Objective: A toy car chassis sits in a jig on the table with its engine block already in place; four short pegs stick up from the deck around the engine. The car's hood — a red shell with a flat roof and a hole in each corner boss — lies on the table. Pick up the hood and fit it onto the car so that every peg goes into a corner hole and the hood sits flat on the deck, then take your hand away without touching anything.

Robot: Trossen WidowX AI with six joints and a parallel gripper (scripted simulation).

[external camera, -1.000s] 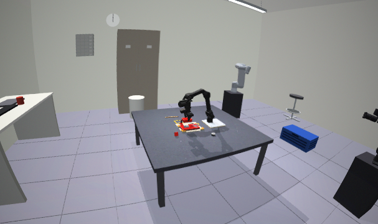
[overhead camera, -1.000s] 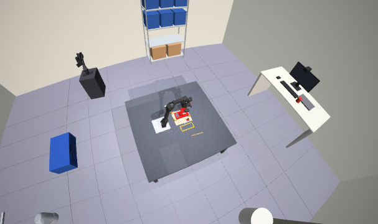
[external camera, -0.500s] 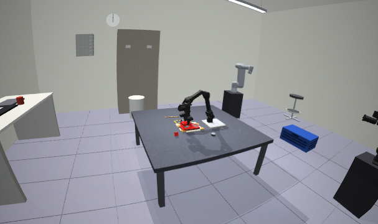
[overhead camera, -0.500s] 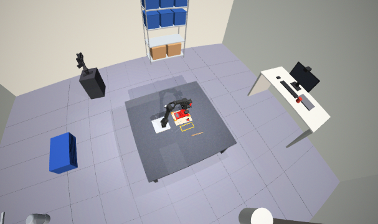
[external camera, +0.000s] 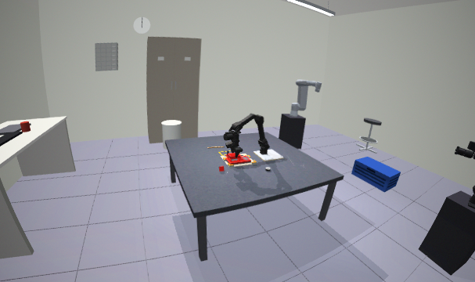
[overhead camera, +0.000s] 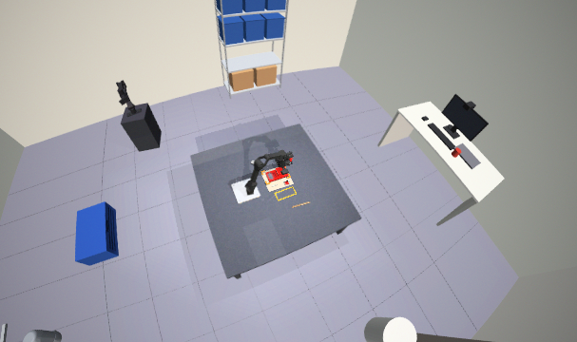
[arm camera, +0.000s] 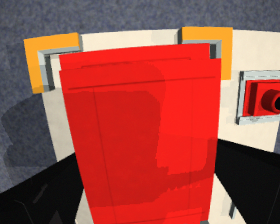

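Table: the dark table (overhead camera: 269,237) (external camera: 206,188) stands mid-room and carries the whole job.
Arm: the black arm (overhead camera: 258,165) (external camera: 253,116) rises from a white plate (overhead camera: 238,194) (external camera: 275,156) and arches over to the car.
Jig: the cream jig (overhead camera: 274,186) (arm camera: 156,41) lies beside that plate, with orange corner brackets (arm camera: 206,32) around one end of the car.
Chassis: the red chassis (overhead camera: 271,176) (external camera: 245,160) (arm camera: 136,52) sits in the jig; in the wrist view only its end shows past the hood.
Pincer: the gripper (overhead camera: 284,170) (external camera: 237,154) (arm camera: 145,151) is clamped on the hood, one black finger at each side.
Hood: the red hood (arm camera: 141,125) is between those fingers, over the chassis; whether it sits flat, or the pegs are in their holes, I cannot tell.
Yellow outline: the rectangle (overhead camera: 275,195) (external camera: 220,153) lies beside the jig.
Stick: a thin tan stick (overhead camera: 301,204) (external camera: 215,147) lies beyond the outline.
Cube: a small red cube (overhead camera: 291,160) (external camera: 221,168) rests on the tabletop, apart from the jig.
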